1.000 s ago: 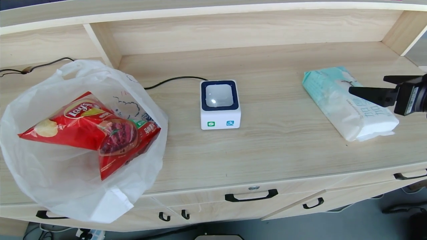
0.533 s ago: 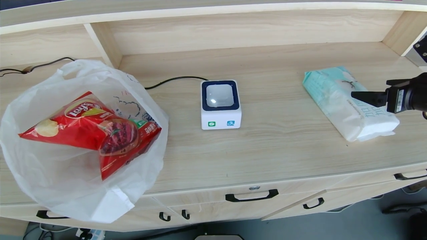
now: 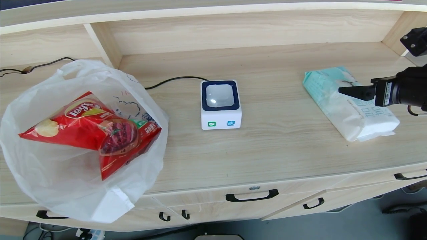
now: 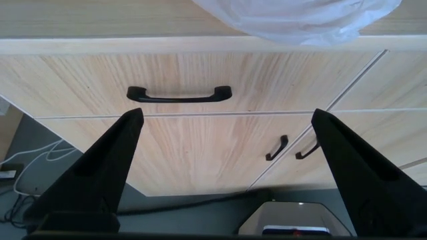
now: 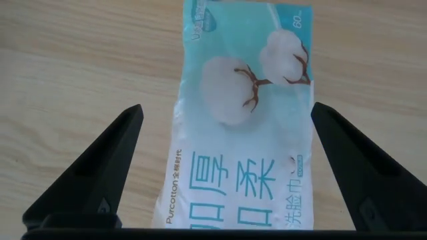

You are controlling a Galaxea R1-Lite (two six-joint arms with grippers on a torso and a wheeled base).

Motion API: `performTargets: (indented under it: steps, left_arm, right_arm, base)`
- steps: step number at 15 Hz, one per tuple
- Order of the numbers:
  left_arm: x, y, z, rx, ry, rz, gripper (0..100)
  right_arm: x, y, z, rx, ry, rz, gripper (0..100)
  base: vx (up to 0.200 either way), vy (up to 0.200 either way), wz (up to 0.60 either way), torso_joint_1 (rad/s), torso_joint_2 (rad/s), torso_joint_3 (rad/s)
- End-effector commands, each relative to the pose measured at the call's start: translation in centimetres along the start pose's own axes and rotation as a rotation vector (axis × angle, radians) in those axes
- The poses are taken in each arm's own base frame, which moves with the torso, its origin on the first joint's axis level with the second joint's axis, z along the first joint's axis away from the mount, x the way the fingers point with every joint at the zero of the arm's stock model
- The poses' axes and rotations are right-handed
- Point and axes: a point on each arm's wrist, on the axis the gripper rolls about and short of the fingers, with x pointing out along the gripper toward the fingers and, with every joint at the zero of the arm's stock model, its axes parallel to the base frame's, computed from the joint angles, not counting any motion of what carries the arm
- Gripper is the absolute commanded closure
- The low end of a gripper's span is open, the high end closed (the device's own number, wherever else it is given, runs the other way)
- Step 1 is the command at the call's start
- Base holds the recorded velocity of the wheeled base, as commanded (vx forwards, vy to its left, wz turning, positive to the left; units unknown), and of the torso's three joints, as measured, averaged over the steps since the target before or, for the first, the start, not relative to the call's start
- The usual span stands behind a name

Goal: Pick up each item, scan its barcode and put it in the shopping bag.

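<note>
A teal and white tissue pack [image 3: 347, 103] lies flat on the right of the wooden counter. My right gripper [image 3: 350, 90] hovers just above it, open; in the right wrist view the right gripper [image 5: 227, 110] has a finger on either side of the tissue pack [image 5: 243, 133]. The white scanner [image 3: 220, 104] stands mid-counter, window up. On the left, the white plastic shopping bag [image 3: 66, 186] lies open with a red chip bag [image 3: 83, 123] inside. My left gripper [image 4: 227, 112] is open and empty, held back in front of the counter, above its height.
A black cable [image 3: 170, 80] runs from the scanner toward the back left. A shelf divider [image 3: 101, 43] rises behind the bag, and a side wall [image 3: 400, 30] closes the counter at the far right. Drawer handles [image 3: 252, 196] line the front.
My right gripper has turned at the wrist and shifted a little left, farther over the tissue pack. The pack, scanner and bag have not moved.
</note>
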Motion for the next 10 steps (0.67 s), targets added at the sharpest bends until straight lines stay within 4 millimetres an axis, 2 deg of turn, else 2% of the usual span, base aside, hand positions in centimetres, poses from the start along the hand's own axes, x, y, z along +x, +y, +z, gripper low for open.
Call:
performTargets:
  steps: [1, 10]
  left_arm:
    - [0.0, 0.0, 0.0, 0.0, 0.001, 0.001, 0]
    - [0.0, 0.0, 0.0, -0.002, 0.001, 0.001, 0]
  right_arm:
    - [0.7, -0.1, -0.2, 0.012, 0.011, 0.005, 0]
    - [1.9, -0.6, -1.1, 0.038, 0.049, -0.003, 0]
  base:
    - [0.0, 0.0, 0.0, 0.0, 0.0, 0.0]
    - [0.0, 0.0, 0.0, 0.0, 0.0, 0.0]
